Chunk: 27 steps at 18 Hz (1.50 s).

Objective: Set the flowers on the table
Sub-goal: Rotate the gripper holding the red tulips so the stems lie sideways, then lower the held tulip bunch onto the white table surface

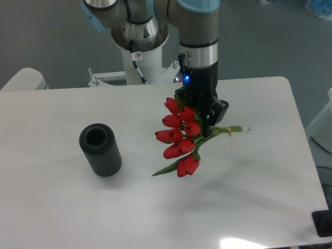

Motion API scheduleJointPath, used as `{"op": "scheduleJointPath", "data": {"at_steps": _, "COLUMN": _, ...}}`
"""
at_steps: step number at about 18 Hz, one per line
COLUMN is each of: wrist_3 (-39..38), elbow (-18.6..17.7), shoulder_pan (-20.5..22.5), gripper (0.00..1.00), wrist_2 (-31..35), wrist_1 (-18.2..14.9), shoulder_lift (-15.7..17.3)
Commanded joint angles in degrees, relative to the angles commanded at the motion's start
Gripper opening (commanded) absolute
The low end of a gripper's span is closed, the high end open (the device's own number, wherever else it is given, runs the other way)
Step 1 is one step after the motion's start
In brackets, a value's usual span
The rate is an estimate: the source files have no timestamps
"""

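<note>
Because the table (62,207) is wide and white, it takes nearly the whole view, and the flowers (181,137) are above its middle-right part, carried by the arm. The lowest bloom does not touch the surface; a soft shadow lies below the bunch, so I judge it is lifted well clear. The long axis of the bunch runs from the red heads at the lower left to the tied stem ends at the right, nearly flat with a small tilt. The gripper (206,123) comes down from above and its fingers are closed around the stems just behind the heads, so the blooms hang to the left of the tool. A dark ribbed cylinder (100,149) stands well apart on the left.
</note>
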Motion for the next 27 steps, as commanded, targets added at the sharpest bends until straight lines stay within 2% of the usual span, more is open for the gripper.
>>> {"op": "scheduleJointPath", "data": {"at_steps": 4, "wrist_3": 6.5, "elbow": -1.8, "shoulder_pan": 0.0, "gripper": 0.41, "wrist_2": 4.6, "wrist_1": 0.1, "shoulder_lift": -0.3}}
{"op": "scheduleJointPath", "data": {"at_steps": 7, "wrist_3": 7.2, "elbow": -2.9, "shoulder_pan": 0.0, "gripper": 0.41, "wrist_2": 5.8, "wrist_1": -0.3, "shoulder_lift": -1.3}}
{"op": "scheduleJointPath", "data": {"at_steps": 12, "wrist_3": 10.8, "elbow": -6.1, "shoulder_pan": 0.3, "gripper": 0.41, "wrist_2": 12.9, "wrist_1": -0.6, "shoulder_lift": -2.3}}
{"op": "scheduleJointPath", "data": {"at_steps": 16, "wrist_3": 11.6, "elbow": -10.7, "shoulder_pan": 0.3, "gripper": 0.41, "wrist_2": 13.1, "wrist_1": -0.7, "shoulder_lift": -2.4}}
{"op": "scheduleJointPath", "data": {"at_steps": 19, "wrist_3": 11.7, "elbow": -12.9, "shoulder_pan": -0.1, "gripper": 0.41, "wrist_2": 13.1, "wrist_1": -0.5, "shoulder_lift": -3.2}}
{"op": "scheduleJointPath", "data": {"at_steps": 27, "wrist_3": 11.3, "elbow": -15.2, "shoulder_pan": -2.1, "gripper": 0.41, "wrist_2": 13.2, "wrist_1": -0.4, "shoulder_lift": -5.7}}
